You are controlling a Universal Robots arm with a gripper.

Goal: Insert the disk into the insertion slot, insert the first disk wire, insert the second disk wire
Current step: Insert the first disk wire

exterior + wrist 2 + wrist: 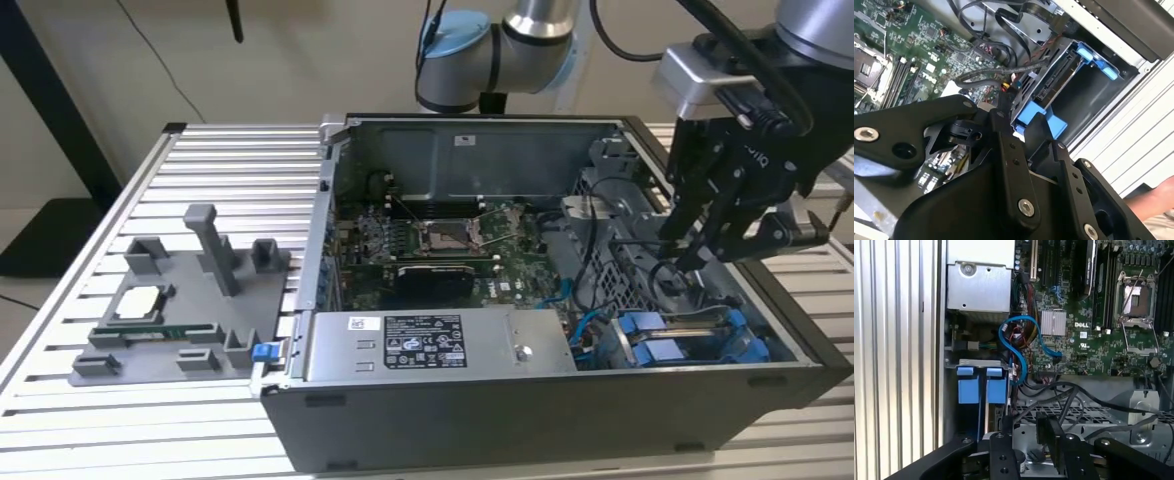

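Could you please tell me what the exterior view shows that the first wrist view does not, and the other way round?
Exterior view's own: the grey fixture tray lying on the slatted table at the exterior view's left, and the arm's blue-capped joints behind the computer case. First wrist view's own: the silver finned heatsink on the motherboard. Shared: the CPU socket, the blue carrier tabs in a corner of the case, the slatted table and the gripper.
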